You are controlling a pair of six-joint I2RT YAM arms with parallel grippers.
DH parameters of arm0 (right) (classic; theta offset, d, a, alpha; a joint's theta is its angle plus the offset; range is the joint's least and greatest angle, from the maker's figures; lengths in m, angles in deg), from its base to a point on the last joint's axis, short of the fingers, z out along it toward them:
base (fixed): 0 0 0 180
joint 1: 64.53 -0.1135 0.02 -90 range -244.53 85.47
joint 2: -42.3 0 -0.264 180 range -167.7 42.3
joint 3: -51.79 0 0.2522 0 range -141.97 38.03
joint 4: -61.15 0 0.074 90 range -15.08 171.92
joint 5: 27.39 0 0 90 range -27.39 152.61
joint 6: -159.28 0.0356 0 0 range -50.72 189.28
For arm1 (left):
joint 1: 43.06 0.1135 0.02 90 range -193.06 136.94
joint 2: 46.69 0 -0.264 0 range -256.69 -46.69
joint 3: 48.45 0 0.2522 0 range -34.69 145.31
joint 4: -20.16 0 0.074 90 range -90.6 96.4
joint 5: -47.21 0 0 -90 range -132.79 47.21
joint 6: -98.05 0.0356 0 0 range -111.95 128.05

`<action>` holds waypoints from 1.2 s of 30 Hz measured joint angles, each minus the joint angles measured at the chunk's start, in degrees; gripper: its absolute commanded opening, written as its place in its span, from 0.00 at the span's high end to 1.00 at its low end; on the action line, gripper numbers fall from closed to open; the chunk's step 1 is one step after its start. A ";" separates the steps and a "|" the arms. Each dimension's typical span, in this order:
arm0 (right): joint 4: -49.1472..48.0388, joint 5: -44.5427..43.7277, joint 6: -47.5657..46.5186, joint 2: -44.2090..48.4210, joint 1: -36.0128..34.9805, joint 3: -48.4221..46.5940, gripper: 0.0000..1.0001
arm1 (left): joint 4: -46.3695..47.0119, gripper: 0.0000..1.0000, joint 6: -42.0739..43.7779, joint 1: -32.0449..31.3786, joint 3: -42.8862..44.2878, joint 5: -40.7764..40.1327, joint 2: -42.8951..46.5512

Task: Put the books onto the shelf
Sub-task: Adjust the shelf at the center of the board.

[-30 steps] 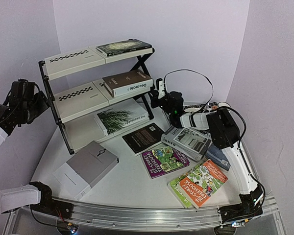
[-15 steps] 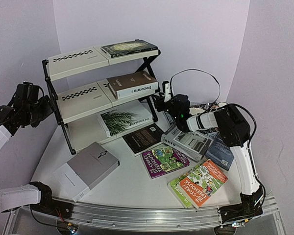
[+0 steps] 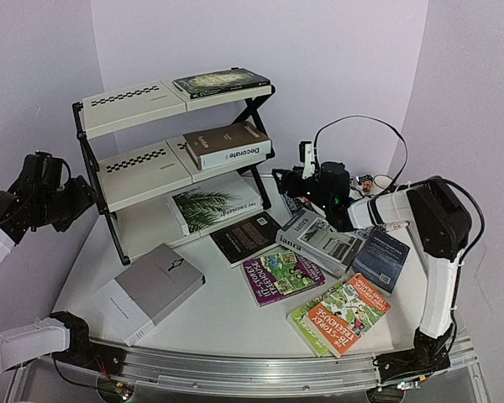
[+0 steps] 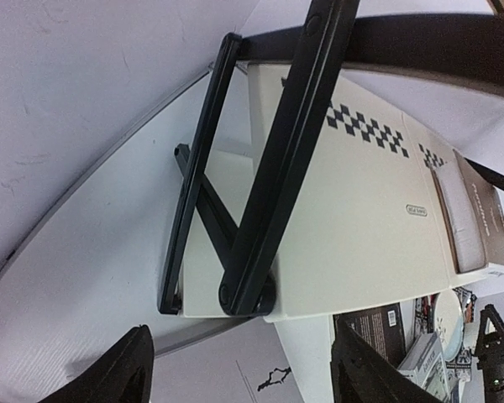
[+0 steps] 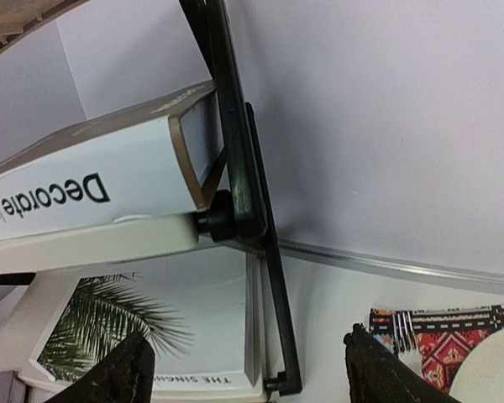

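On the shelf [image 3: 130, 105] three books lie flat, each at the right end of its board: a dark book [image 3: 223, 81] on top, the brown "Decorate" book [image 3: 227, 143] in the middle with its right end up against the crossed black frame, and the palm-leaf book [image 3: 212, 206] on the bottom board, its spine along the front edge. Bare cream board with a checker strip shows to the left of the upper two.

Six more books lie on the table [image 3: 227, 336] in front. The plain grey book [image 3: 149, 290] sits alone at the left, well apart from the others. The black book [image 3: 248, 237] lies just before the bottom board. The grey "laura" book [image 3: 319, 242] overlaps the purple paperback [image 3: 283, 275]; the dark blue book [image 3: 380, 259] and the green-and-orange paperback [image 3: 340, 312] lie toward the right edge.

The right gripper [image 5: 256, 374] hangs near the shelf's right frame, fingers spread wide with nothing between them. The left gripper [image 4: 244, 378] hovers off the shelf's left end, also spread wide and holding nothing.

A patterned placemat [image 5: 437, 336] lies behind the right arm.
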 measured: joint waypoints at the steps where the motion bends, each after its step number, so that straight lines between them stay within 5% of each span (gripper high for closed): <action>1: 0.62 0.35 0.71 1.44 0.00 1.65 0.21 | -0.23 0.34 -0.35 0.00 -0.90 0.46 0.54; 15: 20.62 6.28 7.52 18.16 0.00 9.98 0.16 | -0.58 1.00 -2.25 0.00 -5.86 5.17 0.70; 36: 46.03 5.96 13.42 26.65 0.00 12.18 0.15 | 7.04 1.00 2.49 0.00 -6.08 3.24 -11.90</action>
